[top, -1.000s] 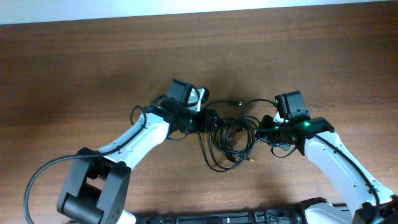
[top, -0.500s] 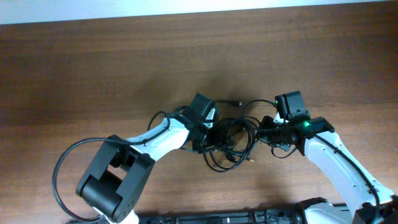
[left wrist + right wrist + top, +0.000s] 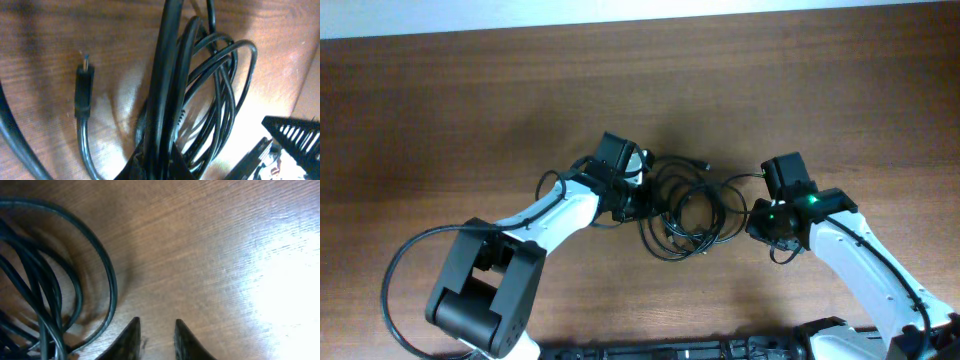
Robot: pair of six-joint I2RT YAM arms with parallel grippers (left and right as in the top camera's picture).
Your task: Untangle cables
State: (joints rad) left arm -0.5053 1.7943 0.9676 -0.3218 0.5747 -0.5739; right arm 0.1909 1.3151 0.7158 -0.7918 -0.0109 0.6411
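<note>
Wood-grain worktop: brown boards are carrying the cables, and both arms are reaching in over them from the near edge.
Cables: thin black cords are lying on the worktop in loose, overlapping rings between the two hands. The strands are crossing one another at many places and are forming one tangle.
Plug end: in the left wrist view, one small black plug is lying flat on the wood just beside the cables. It is not touching the rings, and its cord is curving away below it.
Left hand: it is sitting at the side of the cables nearest the left arm, and from overhead it is overlapping the outermost strands. In the left wrist view, a thick, blurred strand is running up the middle of the picture, very close to the lens. The pictures are not showing whether the fingers are clamping it.
Right hand: it is hanging just beside the opposite side of the cables, apart from them. In the right wrist view, its two dark fingertips are standing slightly parted with bare wood showing between them, gripping nothing. The outermost loop of the cables is curving past near the tips without touching them.
</note>
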